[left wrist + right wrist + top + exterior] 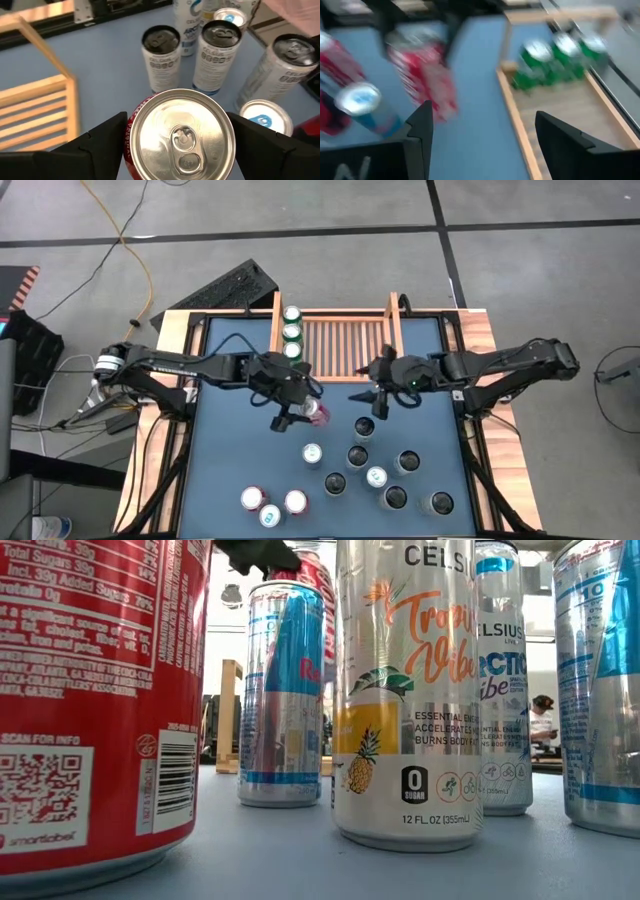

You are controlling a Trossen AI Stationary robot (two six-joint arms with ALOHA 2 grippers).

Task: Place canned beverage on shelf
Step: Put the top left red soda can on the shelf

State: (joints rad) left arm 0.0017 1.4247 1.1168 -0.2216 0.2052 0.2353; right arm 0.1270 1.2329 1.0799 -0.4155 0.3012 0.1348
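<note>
Red can (179, 134) sits clamped between the left gripper (290, 412) fingers, lifted just in front of the shelf (340, 345), off its near left corner. In the left wrist view the silver lid with its pull tab fills the space between the two dark pads, and they press on the can's sides just below the top rim. That looks like the sensible place to hold it: a smooth metal wall is slippery and, I'd judge, thin enough to dent if squeezed hard, so a firm grip high on the body suits it. If full, it will be fairly heavy for its size and could tip in the pads.

Nearer than the shelf, a loose crowd of standing cans (375, 476) dots the blue table (225, 440), with three more (270, 505) off toward the near left.

Right gripper (372, 395) hovers just in front of the shelf's near edge, toward its right side, fingers spread wide and empty, as the right wrist view shows.

Farther back, three silver-topped green cans (292, 332) stand in a row against the shelf's left wall. The slatted floor beside them is bare, so the red can likely goes next to them.
</note>
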